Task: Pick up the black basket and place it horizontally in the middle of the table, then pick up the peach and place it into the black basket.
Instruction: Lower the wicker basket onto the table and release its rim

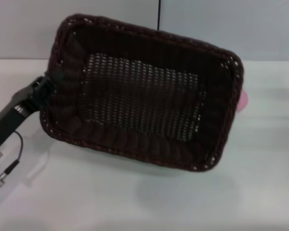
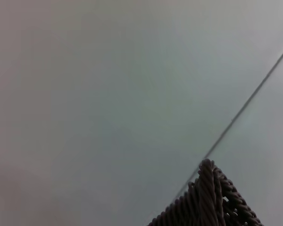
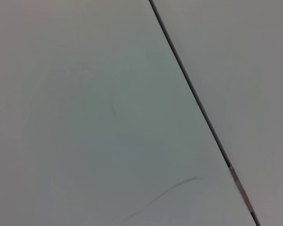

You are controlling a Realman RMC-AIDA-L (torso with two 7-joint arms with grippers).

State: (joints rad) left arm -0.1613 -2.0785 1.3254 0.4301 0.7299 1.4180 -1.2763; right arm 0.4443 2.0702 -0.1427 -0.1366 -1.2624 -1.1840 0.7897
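Filling the middle of the head frame, the dark brown-black rectangular woven wicker basket (image 1: 144, 91) is hanging tilted above the plain white table (image 1: 135, 202). The left gripper (image 1: 50, 82) is clamping its left rim. It looks light but stiff; a braided-rim hold suits it. A pink peach (image 1: 243, 101) is peeking out at its right edge.

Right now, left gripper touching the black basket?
Touching. Head view: left gripper grips the black basket by its left rim, holding it lifted and tilted.
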